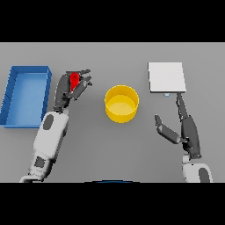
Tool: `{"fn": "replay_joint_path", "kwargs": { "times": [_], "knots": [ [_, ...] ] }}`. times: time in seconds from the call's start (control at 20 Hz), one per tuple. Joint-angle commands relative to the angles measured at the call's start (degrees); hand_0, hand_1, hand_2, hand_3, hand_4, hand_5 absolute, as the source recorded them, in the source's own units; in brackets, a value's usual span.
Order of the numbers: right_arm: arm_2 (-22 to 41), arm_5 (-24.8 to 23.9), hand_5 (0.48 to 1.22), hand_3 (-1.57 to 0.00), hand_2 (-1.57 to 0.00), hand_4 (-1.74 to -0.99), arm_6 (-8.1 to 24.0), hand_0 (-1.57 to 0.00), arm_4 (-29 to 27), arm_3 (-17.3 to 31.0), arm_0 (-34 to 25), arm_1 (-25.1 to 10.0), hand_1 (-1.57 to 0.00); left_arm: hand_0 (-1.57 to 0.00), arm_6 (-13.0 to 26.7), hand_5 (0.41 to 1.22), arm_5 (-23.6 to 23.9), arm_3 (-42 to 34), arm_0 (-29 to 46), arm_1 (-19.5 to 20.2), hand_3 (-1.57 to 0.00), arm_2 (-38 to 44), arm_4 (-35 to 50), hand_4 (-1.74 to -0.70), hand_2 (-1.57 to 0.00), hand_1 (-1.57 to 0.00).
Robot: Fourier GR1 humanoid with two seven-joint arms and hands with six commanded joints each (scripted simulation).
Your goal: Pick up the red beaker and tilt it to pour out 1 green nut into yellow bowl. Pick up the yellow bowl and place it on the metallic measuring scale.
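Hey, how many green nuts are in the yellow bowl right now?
0. The yellow bowl at the table's middle shows only its yellow bottom. Any nuts may be hidden inside the red beaker, held in the left hand beside the blue tray.

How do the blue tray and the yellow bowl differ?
Shape: the blue tray is rectangular with straight walls; the yellow bowl is round. Footprint: the tray covers more table than the bowl. Place: the tray lies at the table's left, beyond the left robot hand; the bowl stands mid-table between the two arms. Shared: both open-topped, and no contents show in either.
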Motion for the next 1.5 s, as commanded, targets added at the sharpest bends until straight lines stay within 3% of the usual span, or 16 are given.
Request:
{"fn": "replay_joint_path", "kwargs": {
  "times": [0.0,0.1,0.15,0.25,0.4,0.55,0.7,0.8,1.1,1.25,1.3,1.45],
  "knots": [
    [0.08,0.21,0.652,0.0,0.0,-1.263,-0.12,0.0,-0.2,0.26,-0.03,0.14,0.0,-1.55,0.97,1.114,0.01,-1.46,0.04,0.41,-1.54,-1.03,-0.57,-1.71,-1.55,-1.55],
    [0.3,0.1,0.658,0.0,0.0,-1.262,-0.47,0.0,0.22,-0.17,-0.36,0.1,0.0,-1.55,3.07,1.114,-0.32,-4.22,-0.34,1.95,-1.55,-3.94,-2.84,-1.72,-1.56,-1.56],
    [0.25,0.39,0.661,0.0,0.0,-1.261,-1.5,0.0,-0.05,-0.34,0.64,-0.1,0.0,-1.56,5.39,1.117,-0.6,-5.5,-1.07,3.21,-1.55,-5.34,-4.22,-1.72,-1.56,-1.56],
    [0.02,-0.29,0.666,0.0,0.0,-1.253,-0.25,0.0,0.76,0.73,-0.25,-0.21,0.0,-1.56,10.39,1.124,-2.36,-6.46,-2.59,5.82,-1.56,-9.17,-7.87,-1.73,-1.56,-1.56],
    [0.07,0.22,0.676,0.0,0.0,-1.256,-1.11,0.0,0.71,-0.09,0.92,-0.83,0.0,-1.56,13.36,1.117,-3.63,-7.23,-3.48,7.62,-1.56,-12.8,-11.0,-1.73,-1.56,-1.56],
    [0.04,0.18,0.678,0.0,0.0,-1.256,1.22,0.0,0.67,-0.54,-0.06,-0.71,0.0,-1.56,14.8,1.112,-4.15,-6.59,-4.39,8.52,-1.56,-15.01,-12.59,-1.73,-1.56,-1.56],
    [0.51,0.39,0.683,0.0,0.0,-1.254,0.12,0.0,0.65,-0.43,0.61,-0.26,0.0,-1.57,19.88,1.128,-4.08,-6.34,-7.04,10.71,-1.57,-19.37,-18.4,-1.74,-1.57,-1.57],
    [0.26,0.18,0.687,0.0,0.0,-1.254,1.06,0.0,0.54,-0.56,0.07,-0.22,0.0,-1.57,22.45,1.133,-4.6,-5.6,-9.02,12.28,-1.57,-23.39,-23.42,-1.74,-1.57,-1.57],
    [1.19,0.74,0.702,0.0,0.0,-1.274,0.96,0.0,0.75,-1.67,1.05,0.15,0.0,-1.57,24.31,1.182,-8.64,-1.9,-15.96,15.09,-1.57,-33.92,-34.79,-1.74,-1.57,-1.57],
    [0.77,0.59,0.705,0.0,0.0,-1.284,1.08,0.0,0.37,-1.58,1.22,0.16,0.0,-1.57,22.27,1.201,-11.52,-0.64,-19.17,17.27,-1.57,-37.46,-37.96,-1.65,-1.57,-1.57],
    [0.82,0.48,0.702,0.0,0.0,-1.283,1.06,0.0,0.24,-1.0,0.81,0.59,0.0,-1.57,21.9,1.205,-12.79,-0.56,-20.17,17.57,-1.57,-38.74,-38.77,-1.67,-1.57,-1.57],
    [0.08,0.8,0.685,0.0,0.0,-1.288,0.93,0.0,-1.27,-1.01,0.96,0.75,0.0,-1.57,21.09,1.213,-18.84,0.69,-24.48,18.14,-1.33,-43.17,-41.36,-1.69,-1.57,-1.57]
  ]
}}
